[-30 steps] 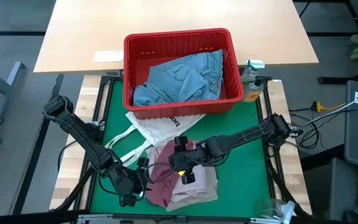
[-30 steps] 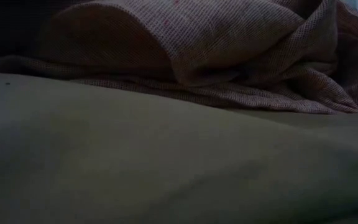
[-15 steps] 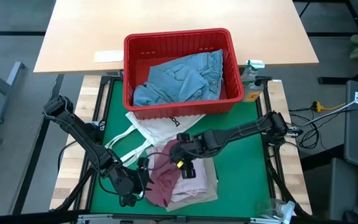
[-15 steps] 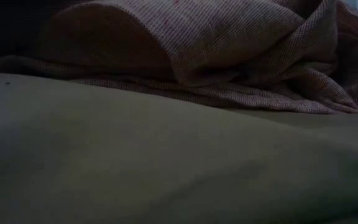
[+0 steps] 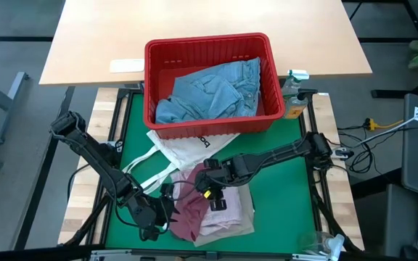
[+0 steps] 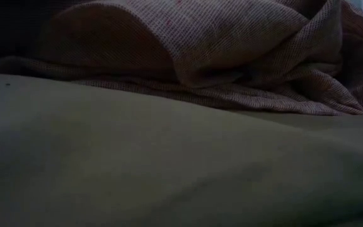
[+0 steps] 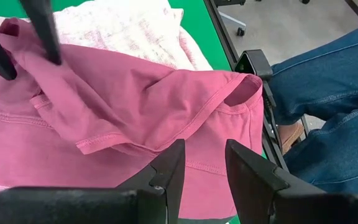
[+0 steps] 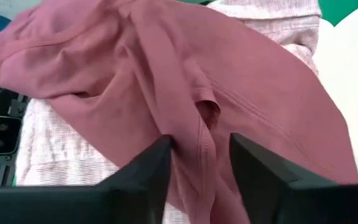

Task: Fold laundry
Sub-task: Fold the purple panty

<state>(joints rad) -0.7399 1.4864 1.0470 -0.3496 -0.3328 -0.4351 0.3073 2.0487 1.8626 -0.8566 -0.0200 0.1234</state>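
Note:
A rose-pink top lies crumpled on a mottled pale pink garment near the green mat's front edge. My left gripper is at the top's left edge, part open over it. My right gripper comes down on the top's middle, its fingers closing on a raised fold; they also show in the left wrist view. Light blue jeans lie in the red basket. The low view shows only mottled cloth over plain pale cloth. My left gripper has nothing between its two fingers, coming in low and slanting from the table's left. The cloth spreads away from the fingers and lies on the pile, slack and creased. My right gripper is closing on a raised fold in the middle of the rose-pink top between its two fingers, from above and slanting down. The fold runs along the gap between the fingers. The rest of the top lies on the mottled garment.
A white tote bag lies between the basket and the pile. A spray bottle stands right of the basket. A person's legs in blue jeans are just beyond the table's front edge. Bare green mat lies to the right.
My right gripper has sunk onto the rose-pink top, shifting slightly toward the table's left and rolling its wrist. The pile and my left gripper have stayed where they were.

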